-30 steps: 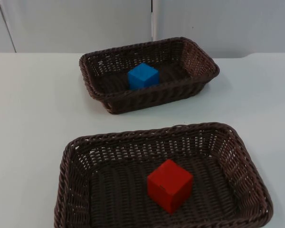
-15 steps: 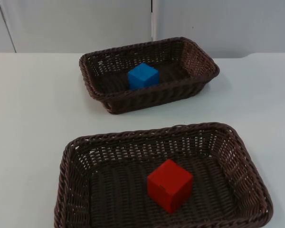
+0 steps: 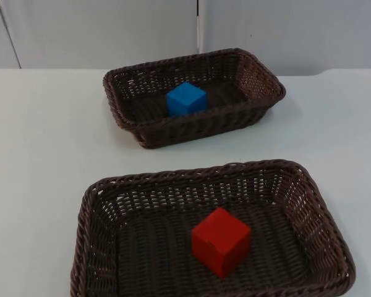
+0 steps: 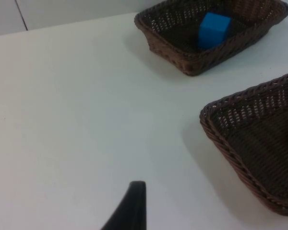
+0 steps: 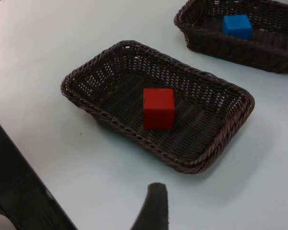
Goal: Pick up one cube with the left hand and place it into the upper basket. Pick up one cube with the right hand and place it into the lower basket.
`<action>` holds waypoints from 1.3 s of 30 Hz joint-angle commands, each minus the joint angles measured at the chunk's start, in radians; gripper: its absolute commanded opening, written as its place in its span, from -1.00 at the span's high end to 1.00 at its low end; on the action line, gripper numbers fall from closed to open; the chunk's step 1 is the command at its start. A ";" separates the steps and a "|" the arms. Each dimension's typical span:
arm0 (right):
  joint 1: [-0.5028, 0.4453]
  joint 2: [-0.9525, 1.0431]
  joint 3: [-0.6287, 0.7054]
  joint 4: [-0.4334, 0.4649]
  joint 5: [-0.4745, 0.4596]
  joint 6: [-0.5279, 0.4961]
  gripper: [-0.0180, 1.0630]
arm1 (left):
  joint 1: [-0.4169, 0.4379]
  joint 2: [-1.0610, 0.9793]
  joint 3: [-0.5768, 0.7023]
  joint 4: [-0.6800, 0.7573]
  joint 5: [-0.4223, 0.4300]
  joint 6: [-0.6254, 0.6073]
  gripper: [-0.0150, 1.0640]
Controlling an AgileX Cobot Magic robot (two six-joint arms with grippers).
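- The blue cube [image 3: 186,99] lies inside the upper basket [image 3: 260,73], in the upper middle of the top view, close to the basket's front wall.
- The red cube [image 3: 221,241] sits on the floor of the lower basket [image 3: 93,204], in the lower middle of the frame, clear of its walls.
- Both cubes are in their baskets, so the task looks finished; no placing step seems left.
- The left end effector [image 4: 132,207] waits above bare counter [image 3: 37,142], well apart from both baskets; whether it is released or clenched cannot be told.
- The right end effector [image 5: 152,207] hangs over the counter just beside the lower basket; its state cannot be told either.
- The next move calls only for both arms to rest away from the baskets.
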 commanded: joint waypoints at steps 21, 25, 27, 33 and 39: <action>0.005 -0.004 0.005 0.010 0.000 0.010 -0.81 | -0.003 -0.004 0.004 -0.012 0.004 0.000 -0.98; 0.005 -0.004 0.007 -0.006 0.000 0.029 -0.98 | -0.003 -0.004 0.004 -0.012 0.004 0.000 -0.98; 0.005 -0.004 0.007 -0.014 0.000 0.040 -0.98 | -0.003 -0.004 0.004 -0.006 0.004 0.000 -0.98; 0.005 -0.004 0.007 -0.018 0.000 0.042 -0.98 | -0.003 -0.004 0.004 -0.004 0.004 0.000 -0.98; 0.005 -0.004 0.007 -0.018 0.000 0.042 -0.98 | -0.003 -0.004 0.004 -0.004 0.004 0.000 -0.98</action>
